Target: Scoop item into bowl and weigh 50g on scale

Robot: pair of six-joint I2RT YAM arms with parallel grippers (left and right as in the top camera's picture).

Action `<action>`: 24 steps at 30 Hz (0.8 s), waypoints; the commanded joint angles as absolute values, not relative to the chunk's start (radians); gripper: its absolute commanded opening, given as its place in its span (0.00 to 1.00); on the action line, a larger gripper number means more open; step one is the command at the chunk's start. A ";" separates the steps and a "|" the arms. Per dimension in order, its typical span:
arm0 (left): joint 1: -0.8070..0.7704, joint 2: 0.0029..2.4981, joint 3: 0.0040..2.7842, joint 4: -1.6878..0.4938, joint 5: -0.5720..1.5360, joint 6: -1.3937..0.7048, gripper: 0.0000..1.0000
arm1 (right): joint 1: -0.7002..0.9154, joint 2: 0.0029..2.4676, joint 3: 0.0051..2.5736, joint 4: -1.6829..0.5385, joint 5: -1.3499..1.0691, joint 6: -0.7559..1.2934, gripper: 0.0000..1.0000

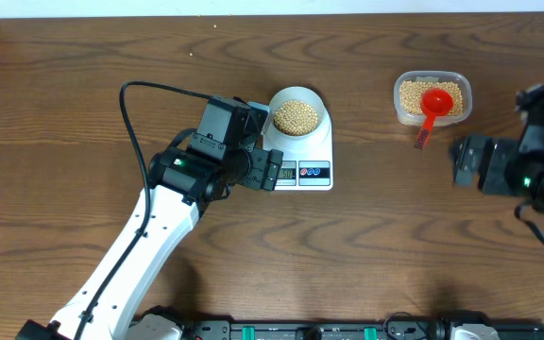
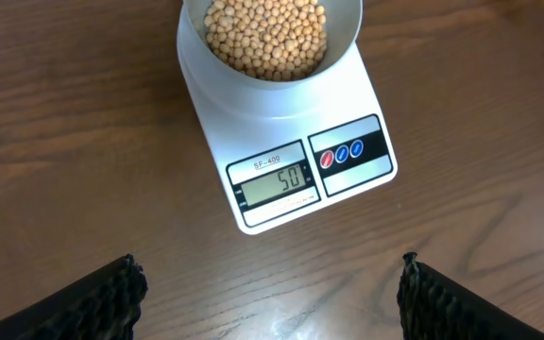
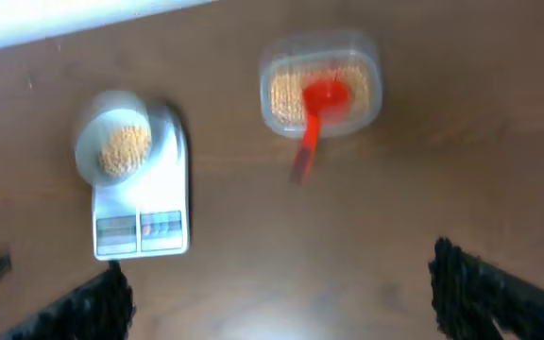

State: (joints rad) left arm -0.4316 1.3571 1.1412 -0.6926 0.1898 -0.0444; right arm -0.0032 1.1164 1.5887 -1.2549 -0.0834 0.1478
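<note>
On the scale (image 2: 253, 142) the bowl (image 2: 345, 38) of beans (image 2: 267, 33) reads 50, seemingly done; scoop (image 1: 435, 102) rests at two o'clock; left gripper (image 1: 274, 170), right gripper (image 1: 461, 162) gape wide, empty.

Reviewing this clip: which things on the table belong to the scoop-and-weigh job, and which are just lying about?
Part of the job:
- beans
- bowl holding them
- scale under the bowl
- red scoop
- clear tub of spare beans, with the scoop resting in it

Just lying about:
- black cable looping over the table; it is rig wiring, not part of the job
</note>
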 commanded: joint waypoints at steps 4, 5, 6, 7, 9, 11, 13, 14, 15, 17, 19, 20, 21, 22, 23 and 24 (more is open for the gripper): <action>-0.427 1.337 1.135 -0.696 0.199 -0.034 0.88 | 0.015 0.971 1.333 -0.875 -0.059 0.072 0.99; -0.427 1.337 1.135 -0.696 0.199 -0.034 0.88 | 0.015 0.935 1.270 -0.802 -0.059 0.073 0.99; -0.427 1.337 1.135 -0.696 0.199 -0.034 0.88 | 0.015 0.902 1.211 -0.738 -0.059 0.072 0.99; -0.427 1.337 1.135 -0.696 0.199 -0.034 0.88 | 0.015 0.864 1.145 -0.667 -0.059 0.072 0.99; -0.427 1.337 1.135 -0.696 0.199 -0.034 0.88 | 0.015 0.793 1.021 -0.542 -0.058 0.056 0.99; -0.427 1.337 1.135 -0.696 0.199 -0.034 0.88 | 0.015 0.711 0.889 -0.429 -0.059 0.026 0.99; -0.427 1.337 1.135 -0.696 0.199 -0.034 0.88 | 0.015 0.617 0.756 -0.347 -0.057 0.018 0.99; -0.427 1.337 1.135 -0.696 0.199 -0.034 0.88 | 0.015 0.569 0.693 -0.310 -0.057 0.013 0.99; -0.427 1.337 1.135 -0.696 0.199 -0.034 0.88 | 0.015 0.528 0.642 -0.279 -0.057 0.006 0.99; -0.427 1.337 1.135 -0.696 0.199 -0.034 0.88 | 0.015 0.419 0.513 -0.208 -0.057 -0.010 0.99; -0.427 1.337 1.135 -0.696 0.199 -0.034 0.88 | 0.015 0.340 0.431 -0.170 -0.057 -0.017 0.99; -0.427 1.337 1.135 -0.696 0.199 -0.034 0.88 | 0.015 0.286 0.377 -0.149 -0.054 -0.017 0.99; -0.427 1.337 1.135 -0.696 0.199 -0.034 0.88 | 0.015 0.250 0.342 -0.138 -0.054 -0.017 0.99; -0.427 1.337 1.135 -0.696 0.199 -0.034 0.88 | 0.015 0.211 0.303 -0.126 -0.054 -0.017 0.99; -0.427 1.337 1.135 -0.696 0.199 -0.034 0.88 | 0.015 0.182 0.273 -0.115 -0.055 -0.016 0.99; -0.427 1.337 1.135 -0.696 0.199 -0.034 0.88 | 0.015 0.150 0.238 -0.102 -0.055 -0.016 0.99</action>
State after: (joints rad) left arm -0.4316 1.3571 1.1400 -0.6949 0.1902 -0.0444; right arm 0.0105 0.2256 0.3141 -0.1272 -0.0666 0.0055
